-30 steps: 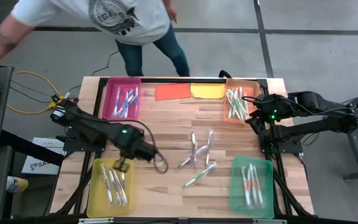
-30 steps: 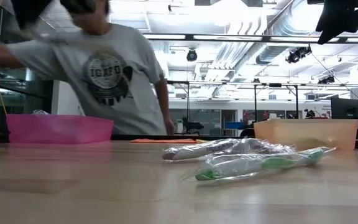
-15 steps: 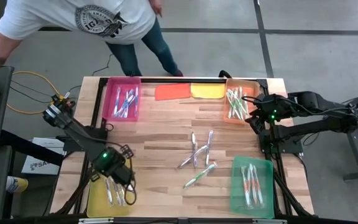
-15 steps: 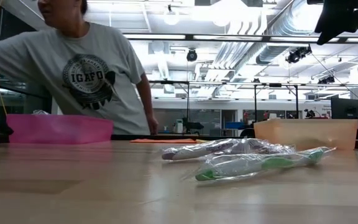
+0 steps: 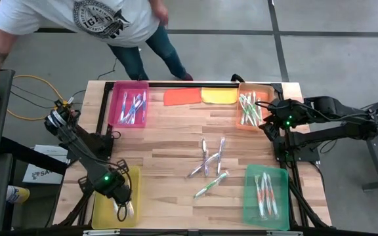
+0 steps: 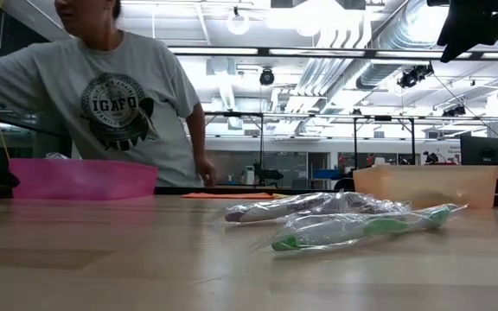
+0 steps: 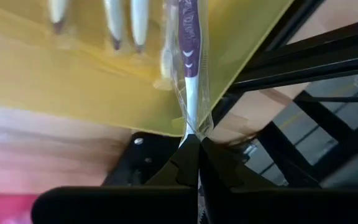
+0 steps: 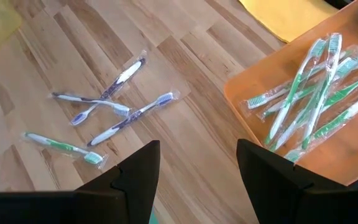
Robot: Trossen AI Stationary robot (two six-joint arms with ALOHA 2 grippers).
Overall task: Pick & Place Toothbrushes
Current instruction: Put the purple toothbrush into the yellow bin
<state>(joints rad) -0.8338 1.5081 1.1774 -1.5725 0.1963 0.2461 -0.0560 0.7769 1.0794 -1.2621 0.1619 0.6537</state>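
Wooden slatted table [image 5: 176, 141] with trays at its corners. Left gripper [image 7: 191, 146], over the yellow plastic tray [image 5: 100, 196] at the near-left corner, is clamped on a wrapped purple-and-white toothbrush [image 7: 189, 68]; placing step, release due next. Right gripper [image 8: 197, 165] waits spread, empty, by the far-right orange tray [image 8: 247, 124].

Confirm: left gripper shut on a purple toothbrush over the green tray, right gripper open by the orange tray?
Not quite. The left gripper is shut on the purple toothbrush over the yellow tray, not the green one; the left wrist and high views show it. The right gripper is open beside the orange tray, as you said.
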